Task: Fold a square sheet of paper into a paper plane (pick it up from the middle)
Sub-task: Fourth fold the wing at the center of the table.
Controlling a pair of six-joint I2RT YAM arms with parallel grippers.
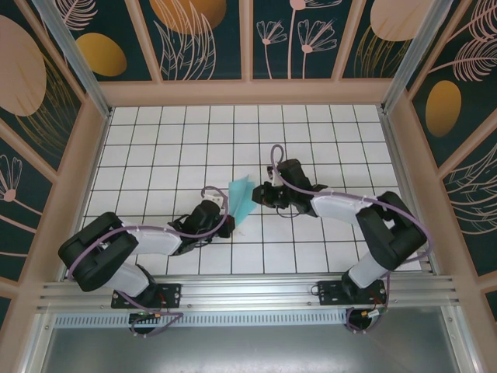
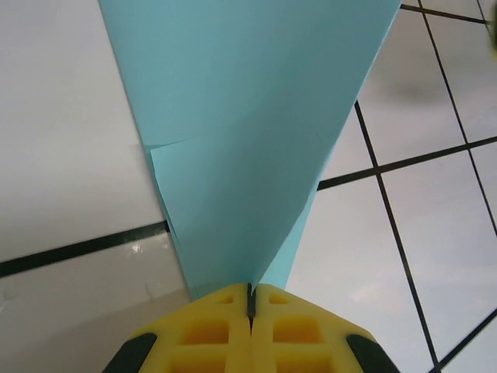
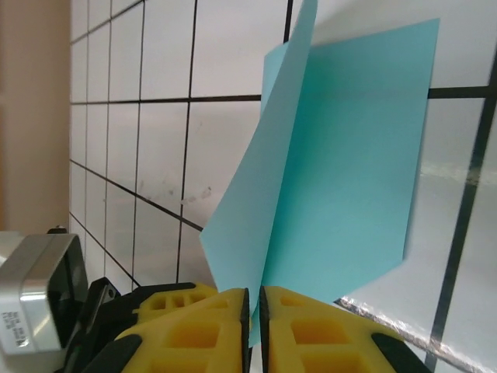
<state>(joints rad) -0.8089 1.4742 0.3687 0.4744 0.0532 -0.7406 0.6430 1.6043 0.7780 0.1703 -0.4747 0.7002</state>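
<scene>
Left tool (image 2: pixel 250 287) tight and right tool (image 3: pixel 254 294) closing on creased sheet of paper (image 1: pixel 241 200); long axis near-to-far

Turquoise-blue folded sheet of paper (image 1: pixel 241 198) was thin, matt and smooth. White square-tiled table top (image 1: pixel 178 148) appeared glossy, reflecting light. Left gripper (image 2: pixel 250 299) carried yellow moulded fingers (image 2: pixel 210 330), matt, plastic-looking. Grey ridged rail (image 1: pixel 248 291) at the near edge looked like bare satin metal

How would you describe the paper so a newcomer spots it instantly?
Look at the white tiled table, near its middle. Between the left gripper and right gripper stands the folded turquoise sheet, pinched by the left only. Nothing else there is turquoise or paper-thin.
</scene>
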